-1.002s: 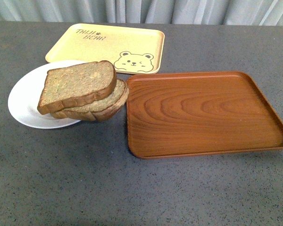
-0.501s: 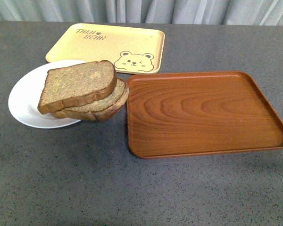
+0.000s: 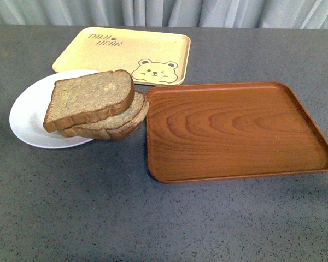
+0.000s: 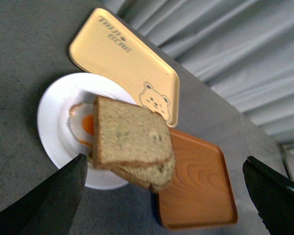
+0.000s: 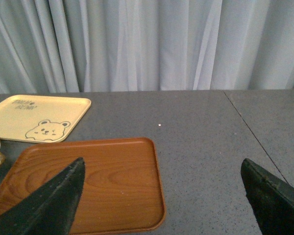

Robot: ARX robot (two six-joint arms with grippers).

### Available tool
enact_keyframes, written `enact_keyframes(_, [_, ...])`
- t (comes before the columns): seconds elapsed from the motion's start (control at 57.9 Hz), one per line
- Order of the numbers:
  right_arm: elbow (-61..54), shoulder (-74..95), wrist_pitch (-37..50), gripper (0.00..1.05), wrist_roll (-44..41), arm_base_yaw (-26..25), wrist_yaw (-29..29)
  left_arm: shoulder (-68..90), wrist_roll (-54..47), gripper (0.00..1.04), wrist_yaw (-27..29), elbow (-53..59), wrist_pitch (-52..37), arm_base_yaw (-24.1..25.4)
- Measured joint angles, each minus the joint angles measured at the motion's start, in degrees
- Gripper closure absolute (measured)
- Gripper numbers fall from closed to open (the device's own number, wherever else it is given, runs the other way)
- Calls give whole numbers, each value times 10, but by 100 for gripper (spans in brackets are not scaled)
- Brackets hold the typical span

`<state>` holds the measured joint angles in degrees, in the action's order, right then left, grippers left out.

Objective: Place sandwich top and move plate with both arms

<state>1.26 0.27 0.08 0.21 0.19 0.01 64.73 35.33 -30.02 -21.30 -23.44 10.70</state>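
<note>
No visible shift vs. earlier frames. Sandwich top point(image 3: 90, 98) lies on egg-bearing slice point(image 3: 128, 117) on white plate point(image 3: 27, 117) — placing done, plate move left. Left gripper point(image 4: 164, 164) & right gripper point(image 5: 162, 165) — both agape, empty.

Wood-grain tray point(image 3: 235, 131), glossy white plate point(image 3: 27, 117), speckled matt tabletop point(image 3: 98, 218)

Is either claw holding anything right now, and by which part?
Nothing is held. The left claw and right claw are open and empty; the sandwich top lies free.
</note>
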Motion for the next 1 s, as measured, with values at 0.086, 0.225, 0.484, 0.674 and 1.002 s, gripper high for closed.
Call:
enact_keyframes(0.086, [0,0,0,9,0,0,0,117,22,9,16,-32,-55,6])
enact_keyframes(0.225, [0,0,0,9,0,0,0,259,51,9,31,-57,-117,17])
enact_keyframes(0.484, [0,0,0,9,0,0,0,393,79,9,57,-83,-172,36])
enact_keyframes(0.674, [0,0,0,9,0,0,0,450,99,9,75,-99,-196,14])
enact_keyframes(1.002, [0,0,0,9,0,0,0,514,184,9,96,-124,-250,-52])
